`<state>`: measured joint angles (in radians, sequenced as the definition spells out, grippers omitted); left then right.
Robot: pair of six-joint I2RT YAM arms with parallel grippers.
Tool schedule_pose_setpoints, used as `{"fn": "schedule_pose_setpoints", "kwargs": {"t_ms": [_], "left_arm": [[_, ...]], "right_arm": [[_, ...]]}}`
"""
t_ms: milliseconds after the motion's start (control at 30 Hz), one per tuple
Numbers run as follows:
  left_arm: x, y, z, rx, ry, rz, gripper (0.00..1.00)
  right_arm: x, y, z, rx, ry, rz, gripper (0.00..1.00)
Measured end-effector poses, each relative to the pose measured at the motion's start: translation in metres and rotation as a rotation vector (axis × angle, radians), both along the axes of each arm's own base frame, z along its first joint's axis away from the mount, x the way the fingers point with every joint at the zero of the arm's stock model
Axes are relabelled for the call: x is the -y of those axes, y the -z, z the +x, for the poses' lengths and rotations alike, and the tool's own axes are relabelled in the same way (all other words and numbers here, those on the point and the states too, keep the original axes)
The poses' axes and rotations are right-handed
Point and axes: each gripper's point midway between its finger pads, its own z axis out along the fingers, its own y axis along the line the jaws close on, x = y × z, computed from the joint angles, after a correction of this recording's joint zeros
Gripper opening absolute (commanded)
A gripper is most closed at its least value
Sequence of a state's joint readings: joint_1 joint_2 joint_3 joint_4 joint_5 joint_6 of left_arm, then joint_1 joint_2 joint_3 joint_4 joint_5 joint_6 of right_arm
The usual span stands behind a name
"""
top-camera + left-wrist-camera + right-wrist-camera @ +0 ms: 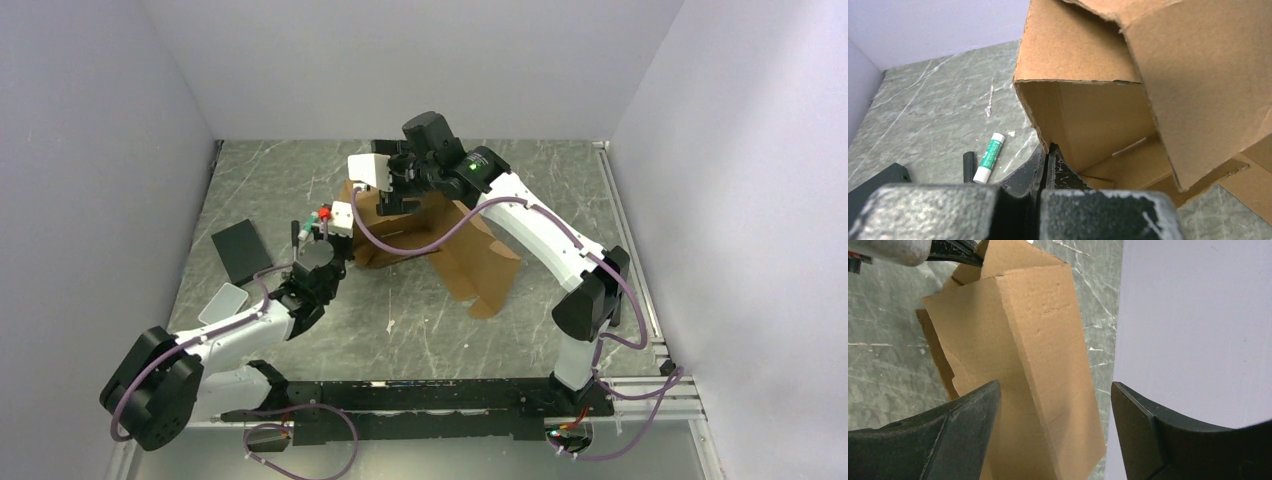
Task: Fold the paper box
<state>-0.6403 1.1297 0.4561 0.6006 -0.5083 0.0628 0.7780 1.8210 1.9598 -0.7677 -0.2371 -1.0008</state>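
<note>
Left gripper [1046, 157]: fingers drawn in to a thin seam, and the lower corner of the box wall runs into that seam. It reads as a pinch on the cardboard, there to anchor the work.
Glue stick [989, 158]: lies flat on the table [938, 100], just left of the left fingers, with a black pen [968, 166] touching or nearly touching its near end (neither seems to belong to the fold).
Pad [242, 250]: farther left of those fingers, well apart from the cardboard, so out of the way.
Box [1088, 115]: starts at the left fingertips and rises beyond them and to their right. Its walls are partly stood up, the open inside faces the left wrist, and one flap trails on the table on the far side from the pinch.
Right gripper [1055, 390]: fingers [963, 425] spread wide and holding nothing. A tall panel stands just beyond the gap, nearer the left-hand finger of that view.
Why so: one arm pins the low corner so the box cannot slide, and the other hangs open over the raised panel, probably to press or fold it inward.
Progress: partly formed, I judge, as the walls lean and nothing is tucked.
Risk: a push on the panel could twist the box out of the pinch.
</note>
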Motion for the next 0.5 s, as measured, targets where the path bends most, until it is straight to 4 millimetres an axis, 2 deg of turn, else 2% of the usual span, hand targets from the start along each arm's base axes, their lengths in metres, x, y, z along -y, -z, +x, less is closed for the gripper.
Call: {"fn": "schedule_pose_setpoints", "kwargs": {"t_ms": [333, 500], "left_arm": [[0.0011, 0.0023, 0.005, 0.027, -0.142, -0.013, 0.0], [0.0036, 0.0027, 0.0073, 0.032, -0.177, -0.06, 0.0]], "right_arm": [[0.01, -0.0007, 0.0101, -0.025, -0.016, 0.031, 0.84], [0.0068, 0.0034, 0.0098, -0.014, -0.056, 0.018, 0.83]]}}
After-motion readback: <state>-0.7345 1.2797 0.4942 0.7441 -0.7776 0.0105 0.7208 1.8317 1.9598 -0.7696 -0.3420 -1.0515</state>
